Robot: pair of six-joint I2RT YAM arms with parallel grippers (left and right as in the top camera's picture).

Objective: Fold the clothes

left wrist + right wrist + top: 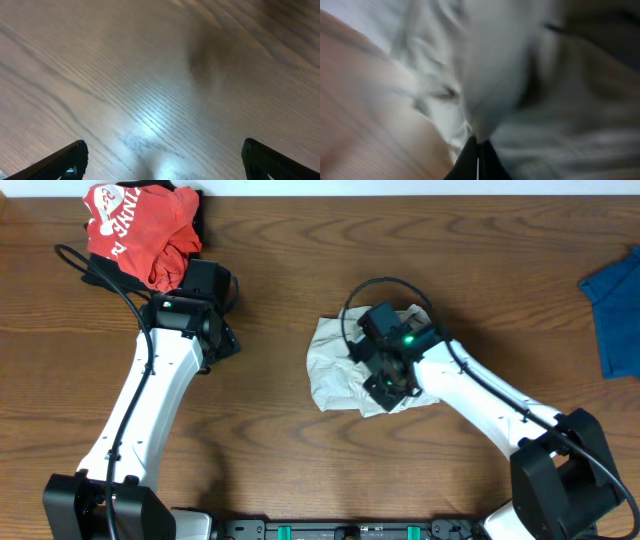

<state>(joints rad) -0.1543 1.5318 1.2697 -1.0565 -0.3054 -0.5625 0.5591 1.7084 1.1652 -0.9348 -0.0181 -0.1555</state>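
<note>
Overhead view: the beige shirt [328,365] sits in a crumpled heap mid-bench [270,440], a bit right of centre. It's slightly wider left-to-right, so I'd call that its long axis. No collar or sleeve reads, so I can't tell which way it points. The right gripper [392,383] is down on the heap's right part, jaws together on a pinch of fabric. The left gripper [162,160] hovers over bare wood well to the left, jaws wide apart, nothing in them. My guess is it's the spreading-out step, and next it probably needs a lift-and-drag to flatten the shirt before any fold.
</note>
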